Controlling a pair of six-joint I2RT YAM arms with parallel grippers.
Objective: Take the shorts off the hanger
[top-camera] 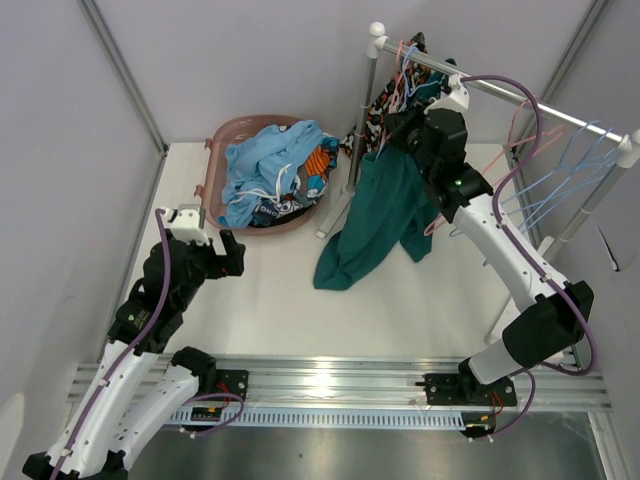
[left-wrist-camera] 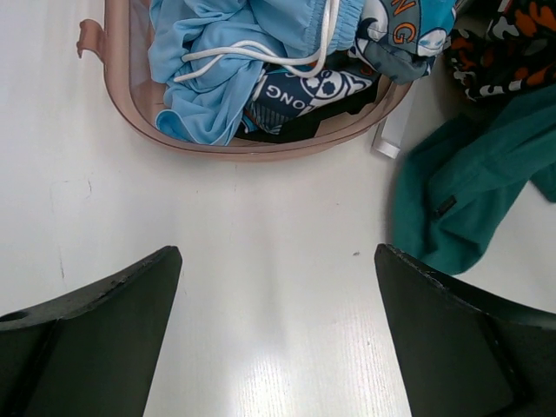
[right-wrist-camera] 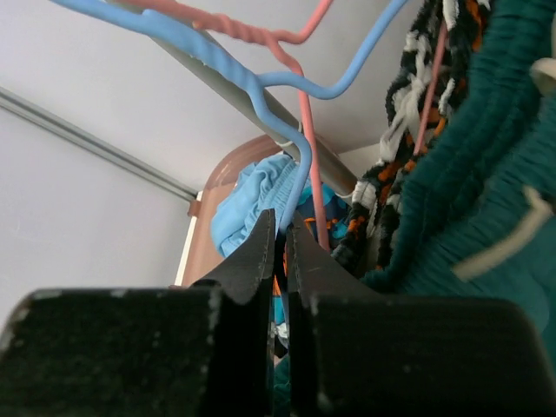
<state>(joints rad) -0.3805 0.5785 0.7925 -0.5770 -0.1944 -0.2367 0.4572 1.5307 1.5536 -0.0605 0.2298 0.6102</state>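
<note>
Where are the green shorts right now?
In the top view, the green shorts hang right of centre below the rail, beside the right end effector, trailing onto the table right of the pink basket.

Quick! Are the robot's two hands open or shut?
Left gripper: open, holding nothing.
Right gripper: shut, tips at the blue wire hanger; whether it grips it cannot be told.

Metal clothes rail (top-camera: 500, 93) with white end knobs stands on the white table (top-camera: 270, 290). A pinkish translucent plastic basket (top-camera: 213, 170) sits just left of the rail's left post.
</note>
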